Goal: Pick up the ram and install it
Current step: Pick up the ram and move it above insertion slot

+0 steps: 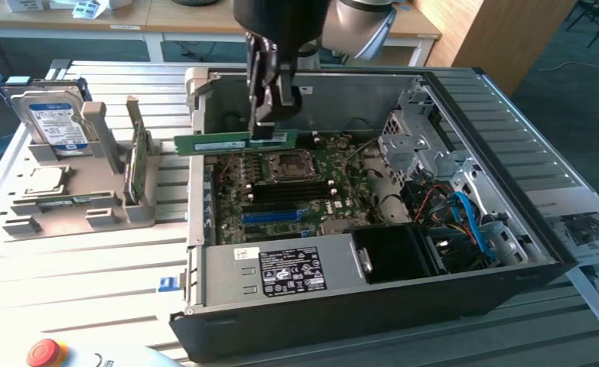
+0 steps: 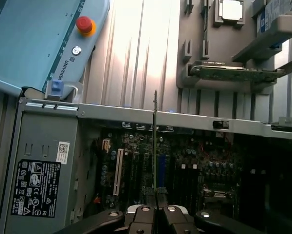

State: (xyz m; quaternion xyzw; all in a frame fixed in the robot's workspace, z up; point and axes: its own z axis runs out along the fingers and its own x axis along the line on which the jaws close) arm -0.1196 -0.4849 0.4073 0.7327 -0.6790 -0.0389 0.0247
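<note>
Exterior view: my claw (image 1: pixel 268 134) clamped on the ram (image 1: pixel 217 143), above the motherboard (image 1: pixel 332 200), near the far wall of the case (image 1: pixel 360 92). Best held level, edge parallel to the slots (image 1: pixel 284 197).

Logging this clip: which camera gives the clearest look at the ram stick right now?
The exterior view. It shows the ram's broad green face, held level by the pincer above the motherboard. The wrist view sees the ram edge-on, as a thin line extending from the pincer.
</note>
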